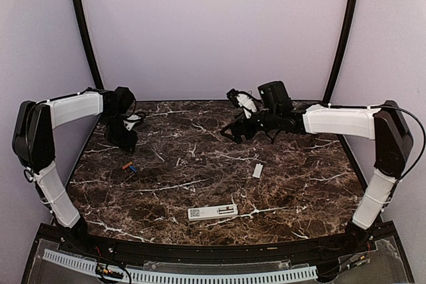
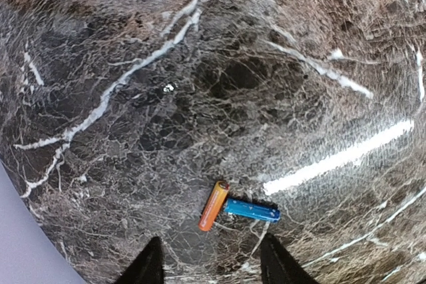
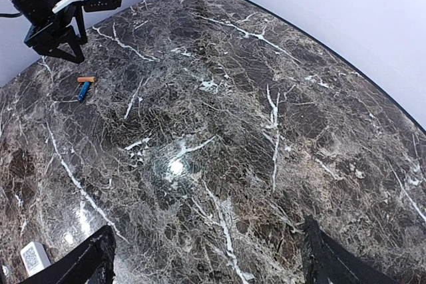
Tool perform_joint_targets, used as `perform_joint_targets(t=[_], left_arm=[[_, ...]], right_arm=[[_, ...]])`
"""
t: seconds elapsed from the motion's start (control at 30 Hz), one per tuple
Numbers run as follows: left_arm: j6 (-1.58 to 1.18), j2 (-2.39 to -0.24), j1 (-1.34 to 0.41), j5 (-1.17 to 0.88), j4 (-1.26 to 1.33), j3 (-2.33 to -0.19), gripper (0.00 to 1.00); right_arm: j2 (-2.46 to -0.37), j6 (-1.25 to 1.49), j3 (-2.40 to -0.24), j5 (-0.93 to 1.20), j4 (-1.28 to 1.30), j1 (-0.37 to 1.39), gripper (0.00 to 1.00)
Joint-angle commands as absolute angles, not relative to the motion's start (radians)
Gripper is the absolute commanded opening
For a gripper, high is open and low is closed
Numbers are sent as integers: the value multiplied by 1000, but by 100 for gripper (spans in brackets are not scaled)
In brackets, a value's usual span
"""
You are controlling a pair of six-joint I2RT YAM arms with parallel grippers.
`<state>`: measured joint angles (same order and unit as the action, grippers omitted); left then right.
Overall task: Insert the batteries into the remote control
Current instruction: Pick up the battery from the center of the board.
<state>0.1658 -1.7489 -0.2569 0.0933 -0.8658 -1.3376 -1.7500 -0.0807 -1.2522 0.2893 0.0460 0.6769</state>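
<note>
Close to the batteries (image 2: 249,210), the left gripper (image 2: 210,251) is hovering, jaws spread and empty like the right gripper (image 3: 208,227), and a clumsy bump could be rolling them away.

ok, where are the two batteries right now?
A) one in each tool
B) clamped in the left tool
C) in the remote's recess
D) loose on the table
D: the orange battery and blue battery lie bare on the marble table, just ahead of the left tool, which holds nothing.
</note>
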Motion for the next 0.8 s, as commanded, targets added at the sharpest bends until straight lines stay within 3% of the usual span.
perform_joint_targets(t=[0.0, 0.07, 0.17, 0.43, 0.77], left_arm=[[66, -1723, -267, 70, -925, -1378, 43], [113, -1667, -305, 104, -873, -1308, 41], [334, -1606, -379, 131, -824, -1209, 48], [958, -1659, -422, 236, -905, -1194, 59], [1126, -1714, -384, 53, -768, -1165, 62]], right_arm=[[-1705, -103, -1221, 312, 27, 676, 93], [-1700, -101, -1216, 319, 31, 676, 93], [-1689, -105, -1204, 337, 22, 676, 93], [-1661, -92, -1189, 402, 8, 676, 93], [-1633, -102, -1163, 407, 6, 676, 95]])
